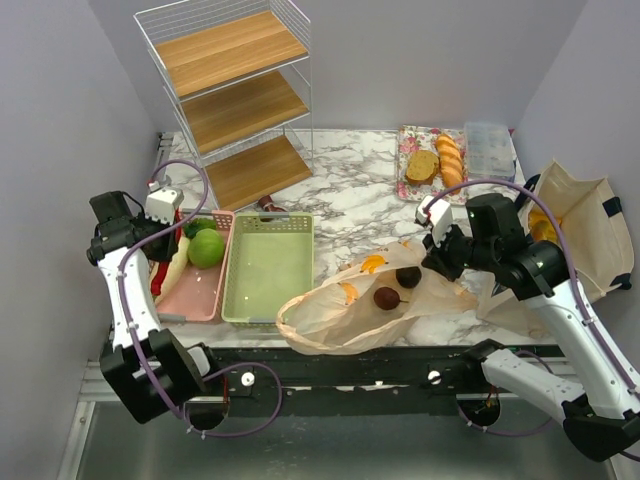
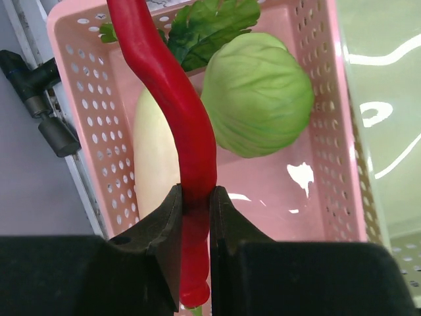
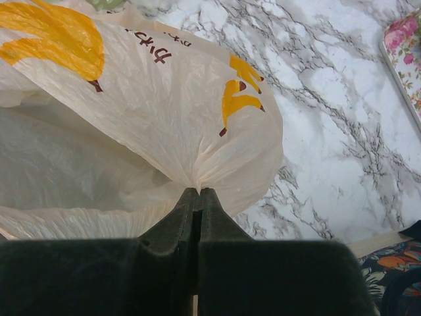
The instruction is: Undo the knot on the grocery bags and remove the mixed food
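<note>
On the table point(image 1: 350, 190), ahead and left of the right gripper point(image 3: 197, 194): the bag point(image 1: 350, 310), slumped and crinkled, one gathered fold pinched between jaws pressed tight together. To that gripper's right, a tote point(image 1: 590, 230). Directly under the left gripper point(image 2: 196, 197), a pink basket point(image 2: 329, 131), holding a cabbage point(image 2: 256, 92) ahead-right and a radish point(image 2: 154, 158) just left. Clamped in its narrowed jaws, above the basket: a chilli point(image 2: 177, 99). Seen in the bag, left of the right gripper: two dark fruits point(image 1: 386, 298).
</note>
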`<act>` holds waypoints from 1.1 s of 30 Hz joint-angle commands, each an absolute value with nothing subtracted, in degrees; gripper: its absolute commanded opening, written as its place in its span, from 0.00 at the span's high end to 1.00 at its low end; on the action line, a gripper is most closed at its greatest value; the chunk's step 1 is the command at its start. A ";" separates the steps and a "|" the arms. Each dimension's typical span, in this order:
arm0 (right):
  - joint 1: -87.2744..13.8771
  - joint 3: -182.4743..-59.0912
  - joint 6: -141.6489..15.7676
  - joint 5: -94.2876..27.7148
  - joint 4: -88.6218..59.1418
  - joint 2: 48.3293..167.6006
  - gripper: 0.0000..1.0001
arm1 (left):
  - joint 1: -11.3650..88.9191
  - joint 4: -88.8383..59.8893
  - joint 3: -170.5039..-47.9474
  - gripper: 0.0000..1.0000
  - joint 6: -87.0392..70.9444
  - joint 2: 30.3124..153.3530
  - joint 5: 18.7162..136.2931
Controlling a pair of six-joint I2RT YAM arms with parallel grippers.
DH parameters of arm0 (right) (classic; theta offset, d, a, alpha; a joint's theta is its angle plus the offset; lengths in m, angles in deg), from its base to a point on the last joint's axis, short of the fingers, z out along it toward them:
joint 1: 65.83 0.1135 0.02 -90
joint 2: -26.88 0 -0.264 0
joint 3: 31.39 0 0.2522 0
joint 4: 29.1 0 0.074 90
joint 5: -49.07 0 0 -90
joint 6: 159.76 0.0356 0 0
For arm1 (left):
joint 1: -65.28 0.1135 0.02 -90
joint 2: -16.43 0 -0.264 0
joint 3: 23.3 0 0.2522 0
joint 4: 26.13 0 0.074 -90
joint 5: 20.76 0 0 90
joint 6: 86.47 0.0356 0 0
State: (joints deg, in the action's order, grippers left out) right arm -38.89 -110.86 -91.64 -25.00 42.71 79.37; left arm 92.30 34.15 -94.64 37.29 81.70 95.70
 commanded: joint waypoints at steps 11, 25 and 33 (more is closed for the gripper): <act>-39.00 -118.69 -89.64 -24.75 40.89 83.31 0.99 | 93.61 31.41 -96.90 0.44 39.23 92.62 93.94; -39.02 -119.15 -88.89 -23.22 40.66 81.81 0.99 | 63.78 44.67 -109.77 0.14 37.14 62.56 124.91; -39.03 -109.44 -90.56 -21.24 44.66 77.34 0.99 | 21.62 38.88 -113.08 0.45 37.14 65.69 106.24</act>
